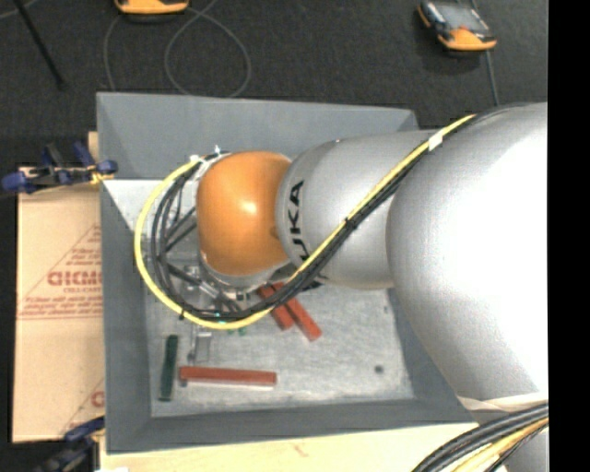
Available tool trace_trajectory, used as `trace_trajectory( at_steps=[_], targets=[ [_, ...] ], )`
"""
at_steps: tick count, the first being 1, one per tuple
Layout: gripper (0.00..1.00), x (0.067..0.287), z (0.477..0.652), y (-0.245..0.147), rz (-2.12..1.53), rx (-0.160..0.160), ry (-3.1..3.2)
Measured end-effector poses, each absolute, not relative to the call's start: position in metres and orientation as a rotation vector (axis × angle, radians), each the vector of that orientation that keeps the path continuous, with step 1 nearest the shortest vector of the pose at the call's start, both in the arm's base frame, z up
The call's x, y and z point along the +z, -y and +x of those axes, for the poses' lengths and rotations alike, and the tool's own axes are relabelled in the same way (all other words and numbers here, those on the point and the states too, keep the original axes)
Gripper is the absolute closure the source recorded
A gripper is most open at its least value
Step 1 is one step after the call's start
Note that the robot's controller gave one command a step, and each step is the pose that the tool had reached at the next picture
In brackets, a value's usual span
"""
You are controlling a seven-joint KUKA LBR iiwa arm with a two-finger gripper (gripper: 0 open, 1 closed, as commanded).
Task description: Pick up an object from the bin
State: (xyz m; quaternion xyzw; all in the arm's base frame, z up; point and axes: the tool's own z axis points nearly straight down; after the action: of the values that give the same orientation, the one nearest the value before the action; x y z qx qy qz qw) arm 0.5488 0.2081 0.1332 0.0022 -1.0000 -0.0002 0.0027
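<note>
An orange-black device point(458, 25) lies on dark floor point(323, 55).

Arm point(369, 221) with orange cover point(240, 217) over grey bin point(124, 350), long red stick point(228, 377), green stick point(168, 367) near its end

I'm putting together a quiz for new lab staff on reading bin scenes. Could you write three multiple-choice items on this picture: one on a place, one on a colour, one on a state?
1. Where in the bin does the dark green stick lie?
A) top right corner
B) by the left wall, near the lower left corner
C) dead centre

2. What colour is the long bar lying near the bottom wall?
A) red
B) blue
C) yellow

3. How do the red-orange sticks at mid-bin show?
A) fully in the open
B) leaning on the right wall
C) partly covered by the arm

Answers:
1 B: it lies beside the left wall, low in the view.
2 A: it is plainly red against the grey floor.
3 C: their upper ends run under the arm.
</note>
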Motion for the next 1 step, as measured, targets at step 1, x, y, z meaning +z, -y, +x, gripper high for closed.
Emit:
trace_trajectory(
  at_steps=[1],
  targets=[
    [0.00,0.0814,0.4832,-0.1996,-0.022,0.002,3.133]
  ],
)
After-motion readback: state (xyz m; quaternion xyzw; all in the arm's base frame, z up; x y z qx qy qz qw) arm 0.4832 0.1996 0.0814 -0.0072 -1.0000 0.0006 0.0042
